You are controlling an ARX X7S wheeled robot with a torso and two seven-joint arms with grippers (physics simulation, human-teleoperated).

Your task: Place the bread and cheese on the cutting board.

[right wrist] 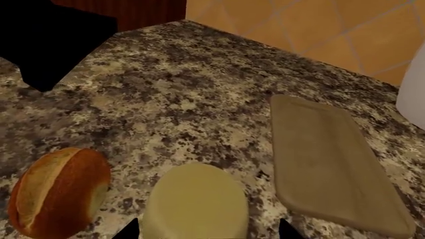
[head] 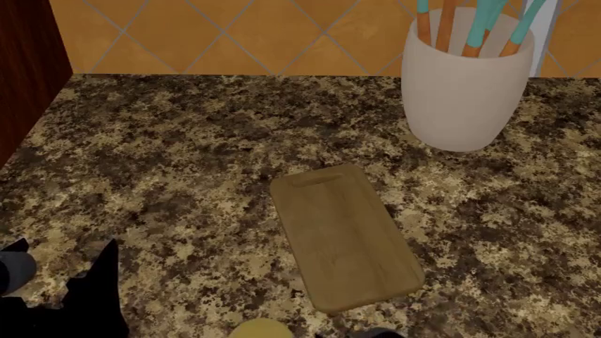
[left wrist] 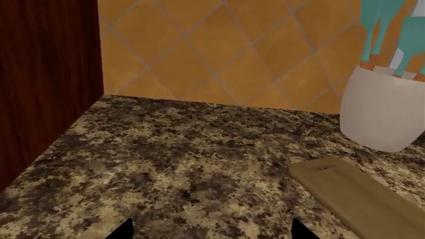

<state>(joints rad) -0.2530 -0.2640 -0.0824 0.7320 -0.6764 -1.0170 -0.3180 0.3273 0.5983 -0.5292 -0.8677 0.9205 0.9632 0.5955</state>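
While nothing yet rests on it, the speckled brown granite tabletop (head: 188,155) carries every item. White ceramic utensil crock (head: 466,84), upper right of the head view, stands near the far end of the flat light-brown wooden cutting board (head: 345,236), centre frame, and could be knocked by a wide swing. Pale yellow stubby cheese cylinder (right wrist: 194,204), bottom centre of the right wrist view, sits just beside the board's near end. Its smooth rounded flank may slip or roll under an off-centre grip. Reddish-brown egg-shaped bread roll (right wrist: 59,191), lower left, lies near the cheese and could be nudged. Right pincer (right wrist: 207,230): tips apart, straddling the cheese. Left pincer (left wrist: 212,230): tips apart, empty.
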